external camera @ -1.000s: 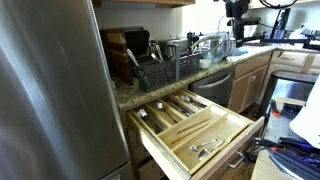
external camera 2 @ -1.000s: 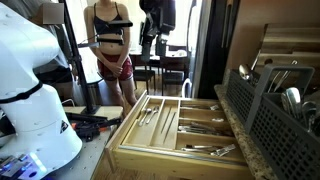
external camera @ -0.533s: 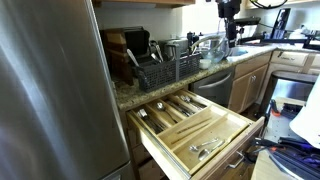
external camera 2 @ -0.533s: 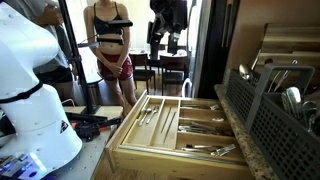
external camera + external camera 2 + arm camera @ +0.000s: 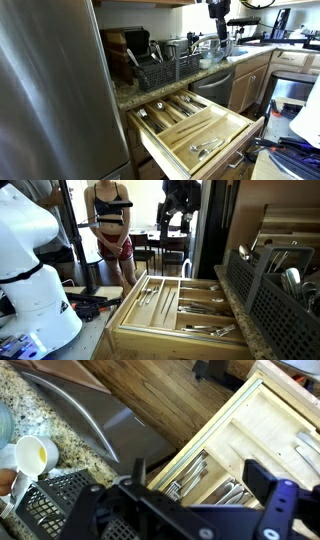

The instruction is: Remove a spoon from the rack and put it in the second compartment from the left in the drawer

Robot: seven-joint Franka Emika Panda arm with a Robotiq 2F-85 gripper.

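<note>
The black wire rack (image 5: 165, 68) stands on the granite counter, and also shows in an exterior view (image 5: 270, 300) and in the wrist view (image 5: 55, 505). Utensil handles (image 5: 245, 253) stick up from it; a spoon bowl shows among them. The pale wood drawer (image 5: 235, 128) is pulled open below it, also seen in an exterior view (image 5: 135, 330) and in the wrist view (image 5: 255, 420). Its narrow slots (image 5: 160, 295) hold cutlery (image 5: 190, 475). My gripper (image 5: 219, 38) (image 5: 178, 222) (image 5: 200, 490) hangs high above the counter, open and empty.
A steel fridge (image 5: 50, 90) fills the near side. A brown cutting board (image 5: 115, 45) stands behind the rack, glassware (image 5: 214, 48) beside it, a dishwasher (image 5: 215, 85) below. A person (image 5: 110, 230) stands beyond the drawer. A white cup (image 5: 30, 457) sits on the counter.
The arm has moved toward the rack, leftward in one exterior view and rightward in the other. The gripper stays open. Nothing else has moved.
</note>
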